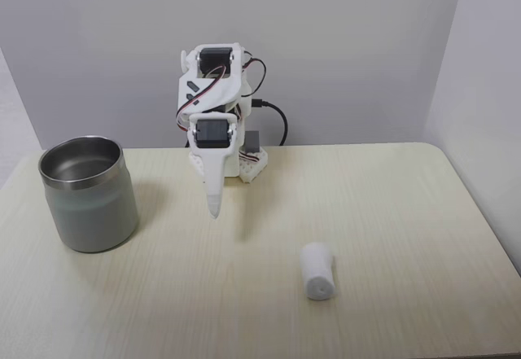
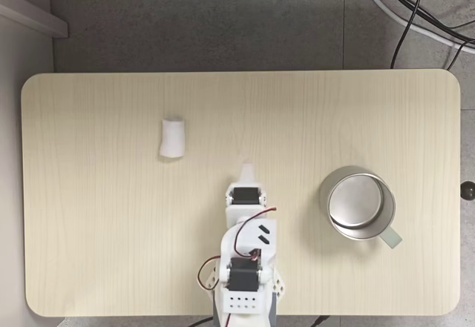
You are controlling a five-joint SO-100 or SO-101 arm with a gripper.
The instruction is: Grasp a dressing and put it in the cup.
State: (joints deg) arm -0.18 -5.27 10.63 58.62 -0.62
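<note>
So the arm (image 1: pixel 213 107) is folded up at the far edge of the table (image 1: pixel 391 212) in the front-facing fixed view, with its claw (image 1: pixel 214 209) pointing straight down, tip hanging a bit above the wood. The fingers look pressed together into one narrow point, so closed, and nothing's in it.

The gauze roll (image 1: pixel 317 270) is lying on its side on the near right part of the table in that view, well apart from the claw. The steel cup (image 1: pixel 88 193) stands upright over on the left, and it looks empty.

In the top-down fixed view things flip: the roll (image 2: pixel 173 137) is upper left, the cup (image 2: pixel 361 207) on the right, and the claw (image 2: pixel 246 171) pokes out between them from the arm's base (image 2: pixel 245 282) at the bottom edge.
</note>
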